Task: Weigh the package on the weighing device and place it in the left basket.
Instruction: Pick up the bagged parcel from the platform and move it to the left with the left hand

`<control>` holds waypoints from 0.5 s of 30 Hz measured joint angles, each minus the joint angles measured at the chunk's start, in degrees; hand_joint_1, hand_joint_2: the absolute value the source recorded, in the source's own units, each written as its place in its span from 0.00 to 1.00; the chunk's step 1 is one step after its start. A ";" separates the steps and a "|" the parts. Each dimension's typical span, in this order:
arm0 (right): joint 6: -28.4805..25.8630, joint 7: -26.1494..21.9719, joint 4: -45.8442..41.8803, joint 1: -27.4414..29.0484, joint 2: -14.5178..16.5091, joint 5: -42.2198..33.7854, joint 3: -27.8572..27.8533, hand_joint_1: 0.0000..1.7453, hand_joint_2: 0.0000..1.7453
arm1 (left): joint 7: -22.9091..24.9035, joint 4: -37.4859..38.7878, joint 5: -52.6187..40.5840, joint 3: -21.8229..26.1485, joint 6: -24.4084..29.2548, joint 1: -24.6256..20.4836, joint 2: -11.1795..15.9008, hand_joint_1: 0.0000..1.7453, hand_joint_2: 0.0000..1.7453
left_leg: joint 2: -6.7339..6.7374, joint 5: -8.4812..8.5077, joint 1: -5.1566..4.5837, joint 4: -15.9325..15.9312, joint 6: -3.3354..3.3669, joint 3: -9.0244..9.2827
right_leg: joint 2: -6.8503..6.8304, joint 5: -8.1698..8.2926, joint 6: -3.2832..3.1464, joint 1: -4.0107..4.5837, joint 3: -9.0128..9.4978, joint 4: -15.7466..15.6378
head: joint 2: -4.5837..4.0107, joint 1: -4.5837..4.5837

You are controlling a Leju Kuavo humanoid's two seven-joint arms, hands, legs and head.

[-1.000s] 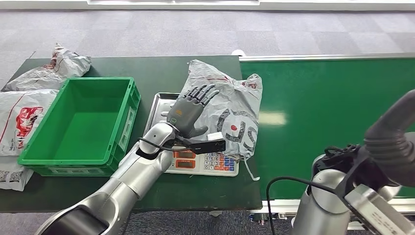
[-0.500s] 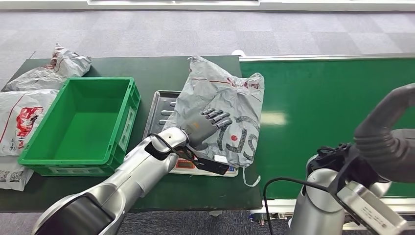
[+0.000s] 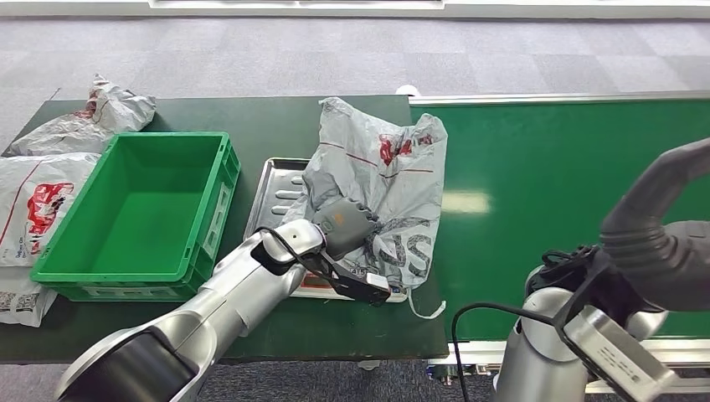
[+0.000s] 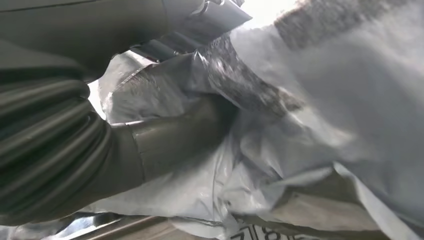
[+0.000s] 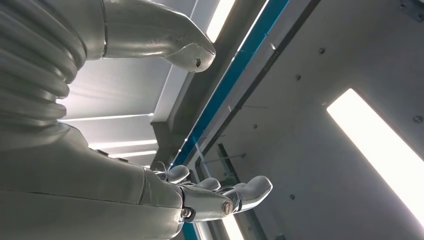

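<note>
Since a second ago our left hand (image 3: 347, 224) has dropped from flat above the package (image 3: 381, 188) into its folds, fingers (image 4: 175, 135) now clenched on the grey plastic. That package lies on the scale (image 3: 280, 188), its long axis running away from us, spilling toward the conveyor (image 3: 569, 167). Our basket (image 3: 138, 205) sits just left of the scale, so the carry goes leftward over its near wall. Other parcels (image 3: 42, 201) lie beyond it on the counter (image 3: 276, 117). Our right hand (image 5: 200, 192) hangs slack and unclenched, grasping nothing.
</note>
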 joint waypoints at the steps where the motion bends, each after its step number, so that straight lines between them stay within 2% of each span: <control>1: 0.00 0.00 0.00 0.01 0.00 0.08 -0.03 0.00 1.00 | 0.01 0.01 0.45 0.01 0.93 -0.04 0.00 1.00 1.00 | 0.00 0.00 0.00 0.00 0.00 0.00 | 0.00 0.00 0.00 0.00 0.00 0.00 | 0.00 0.00; 4: 0.00 0.02 0.00 0.12 0.00 0.35 -0.14 0.00 1.00 | -0.54 -0.35 4.39 0.72 6.52 -0.05 0.02 1.00 1.00 | 0.00 0.00 0.00 0.00 0.00 -0.02 | 0.00 0.00 0.00 0.00 -0.02 0.00 | 0.00 0.01; 7: -0.01 0.02 0.00 0.47 0.00 0.45 -0.42 0.00 1.00 | -4.21 -2.26 16.07 5.15 15.32 -0.14 0.09 1.00 1.00 | 0.00 0.00 0.00 0.00 0.00 -0.04 | 0.00 0.00 0.00 0.00 -0.05 0.00 | 0.00 0.02; 10: -0.02 0.01 0.00 0.84 -0.02 0.43 -0.75 0.00 1.00 | -8.85 -5.43 28.84 13.08 21.21 -0.59 0.40 1.00 1.00 | 0.05 0.00 0.01 0.00 -0.01 -0.03 | 0.04 0.01 0.00 0.01 -0.07 0.01 | 0.00 0.02; 12: -0.02 0.00 0.00 1.02 -0.03 0.37 -1.07 0.00 1.00 | -11.08 -8.22 34.25 19.05 24.79 -0.73 0.89 1.00 1.00 | 0.09 0.01 0.02 0.00 -0.02 -0.03 | 0.06 0.01 -0.01 0.02 -0.08 0.01 | 0.00 0.00; 13: -0.02 0.00 0.00 1.12 -0.04 0.26 -1.27 0.00 1.00 | -11.48 -10.11 34.07 22.20 26.49 -0.63 1.17 1.00 1.00 | 0.11 0.02 0.03 -0.01 -0.04 -0.03 | 0.06 0.01 -0.01 0.04 -0.09 0.01 | 0.00 0.01; 15: -0.02 0.00 0.00 1.40 -0.08 -0.10 -1.62 0.00 1.00 | -11.63 -15.22 26.30 29.15 28.77 0.05 1.54 1.00 1.00 | 0.13 0.04 0.06 -0.01 -0.06 -0.03 | 0.08 0.01 -0.02 0.07 -0.10 0.02 | 0.00 0.01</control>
